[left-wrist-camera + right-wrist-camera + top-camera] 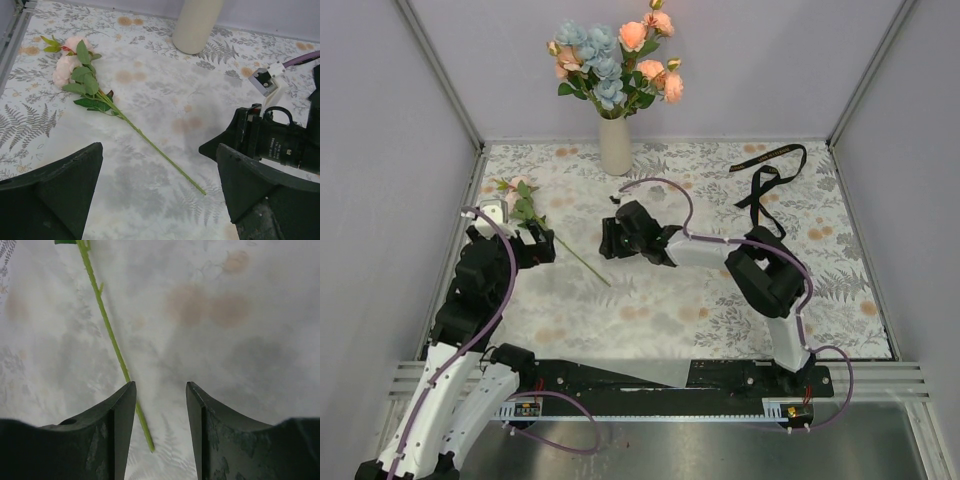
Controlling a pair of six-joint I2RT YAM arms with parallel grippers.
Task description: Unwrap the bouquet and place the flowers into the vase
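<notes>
Right claw (160, 390): arm stretched leftward; released, flower stem (107, 325) tip between jaws | left claw (160, 150): released, hovering

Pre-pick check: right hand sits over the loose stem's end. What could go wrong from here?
1. The stem tip sits off-centre under the right hand; closing may miss or flick it.
2. Gripped at its very end, the bloom would likely droop and swing.
3. The vase is already crowded; pushing in could tip it.
</notes>
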